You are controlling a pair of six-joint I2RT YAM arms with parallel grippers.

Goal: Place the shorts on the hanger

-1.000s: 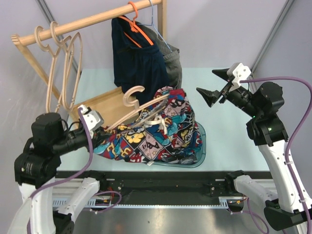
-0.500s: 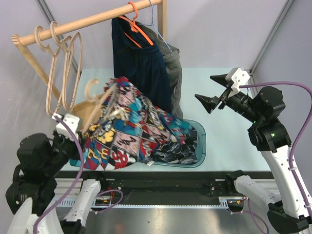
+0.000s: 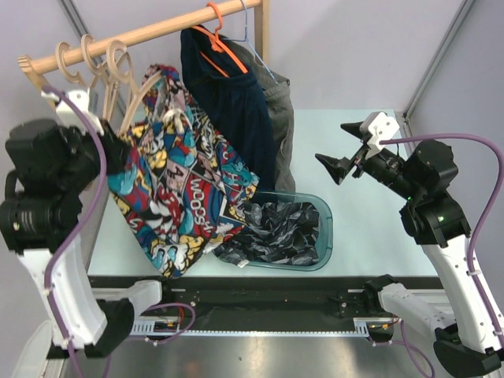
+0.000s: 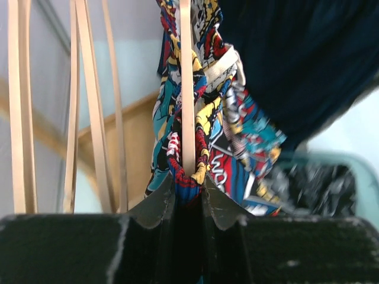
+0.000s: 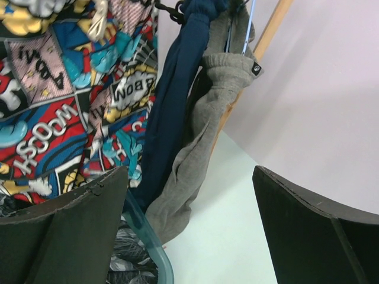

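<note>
One teal basin (image 3: 303,266) holds dark patterned cloth (image 3: 279,232), shorts (image 3: 181,197) hanging beside it.

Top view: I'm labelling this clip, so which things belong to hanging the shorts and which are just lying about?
In the job: shorts, wooden hanger, left gripper clamping both.
Lying about: navy garment, grey garment, orange hanger, spare wooden hangers, basket, dark patterned cloth, open right gripper.

The left arm (image 3: 43,185) stands raised at the left side, its gripper (image 4: 188,184) pinched tight on the shorts (image 4: 234,142) and the hanger (image 4: 186,89), while the right arm (image 3: 429,185) reaches inward, its gripper (image 3: 345,148) jaws spread wide.
</note>
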